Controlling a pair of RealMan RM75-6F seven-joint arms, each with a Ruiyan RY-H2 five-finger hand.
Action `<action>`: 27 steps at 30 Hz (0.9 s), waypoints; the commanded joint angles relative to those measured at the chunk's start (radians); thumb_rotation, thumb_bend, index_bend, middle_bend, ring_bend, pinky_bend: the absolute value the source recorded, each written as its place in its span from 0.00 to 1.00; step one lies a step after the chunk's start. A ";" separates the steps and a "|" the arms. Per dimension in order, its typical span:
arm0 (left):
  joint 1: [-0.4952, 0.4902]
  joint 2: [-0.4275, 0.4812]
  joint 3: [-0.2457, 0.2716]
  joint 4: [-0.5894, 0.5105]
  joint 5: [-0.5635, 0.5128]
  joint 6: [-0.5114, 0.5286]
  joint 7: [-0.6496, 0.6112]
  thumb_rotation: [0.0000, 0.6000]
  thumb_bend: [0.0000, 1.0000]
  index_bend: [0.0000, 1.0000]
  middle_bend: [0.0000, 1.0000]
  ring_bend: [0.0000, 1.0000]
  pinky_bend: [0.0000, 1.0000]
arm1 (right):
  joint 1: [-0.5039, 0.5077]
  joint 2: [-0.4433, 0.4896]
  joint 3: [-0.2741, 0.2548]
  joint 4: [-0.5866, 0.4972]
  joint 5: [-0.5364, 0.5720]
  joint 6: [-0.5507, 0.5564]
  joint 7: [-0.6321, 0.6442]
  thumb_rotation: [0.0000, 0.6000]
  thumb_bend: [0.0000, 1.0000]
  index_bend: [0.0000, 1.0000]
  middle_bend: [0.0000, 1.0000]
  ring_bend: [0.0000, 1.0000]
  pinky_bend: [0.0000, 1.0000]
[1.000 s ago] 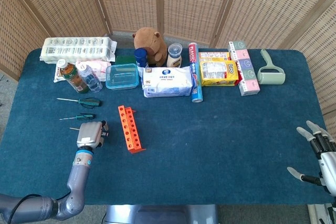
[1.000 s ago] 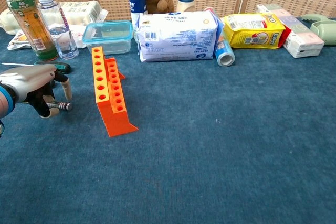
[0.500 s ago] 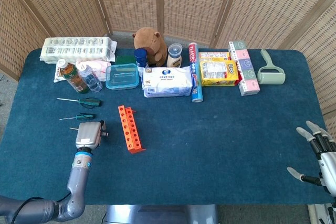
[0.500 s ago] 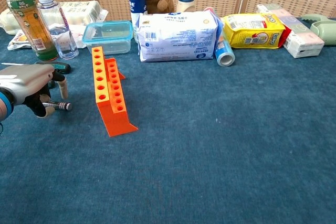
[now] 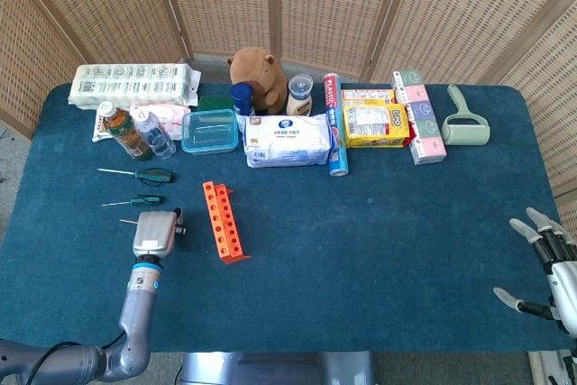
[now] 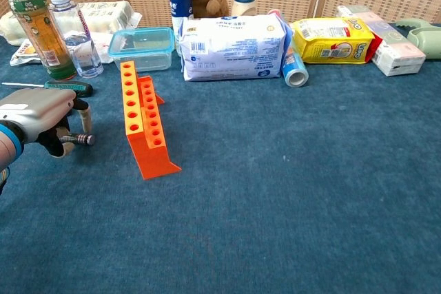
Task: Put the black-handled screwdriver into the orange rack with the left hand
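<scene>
Since half a second ago the left hand [image 6: 38,115] has shifted slightly toward the orange rack [image 6: 143,125], at its 3 o'clock. It covers most of the black-handled screwdriver [image 6: 77,140] on the table [image 6: 289,184]; whether its curled fingers grip it, I cannot tell. Partly cut off, the right hand [image 5: 544,259] is spread, holding nothing.

Both views are evenly and brightly lit; shadows are soft and faint, focus is sharp, no glare is seen.
</scene>
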 commanded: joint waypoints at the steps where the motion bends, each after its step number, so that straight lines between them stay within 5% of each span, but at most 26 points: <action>1: 0.003 -0.004 -0.003 0.004 0.003 -0.007 -0.001 1.00 0.36 0.44 1.00 1.00 1.00 | 0.000 0.000 0.000 0.001 0.000 0.001 0.001 1.00 0.03 0.13 0.01 0.00 0.00; 27: 0.021 -0.025 -0.039 -0.002 0.007 -0.015 0.063 1.00 0.48 0.48 1.00 1.00 1.00 | -0.001 0.007 0.000 0.006 -0.001 0.007 0.028 1.00 0.03 0.13 0.01 0.00 0.00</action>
